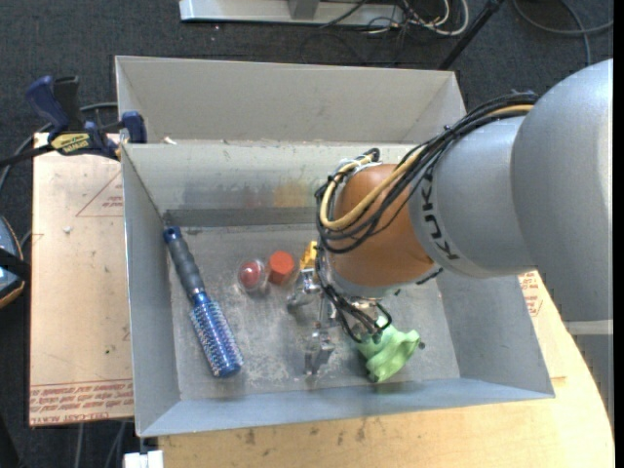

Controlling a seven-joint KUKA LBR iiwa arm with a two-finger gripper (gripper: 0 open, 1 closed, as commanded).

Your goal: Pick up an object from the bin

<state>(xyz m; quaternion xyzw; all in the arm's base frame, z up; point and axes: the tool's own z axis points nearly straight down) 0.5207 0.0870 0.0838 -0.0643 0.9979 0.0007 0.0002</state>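
Lying loose, one each: brush, ball, cap, green toy.

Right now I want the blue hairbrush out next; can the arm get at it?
Probably yes. The blue hairbrush lies alone on the bin floor, nothing on it; bare floor separates it from the arm. The sloped left wall beside it may crowd a grasp.

Blue hairbrush; orange cylinder; pinkish-red ball; light green lump; grey bin
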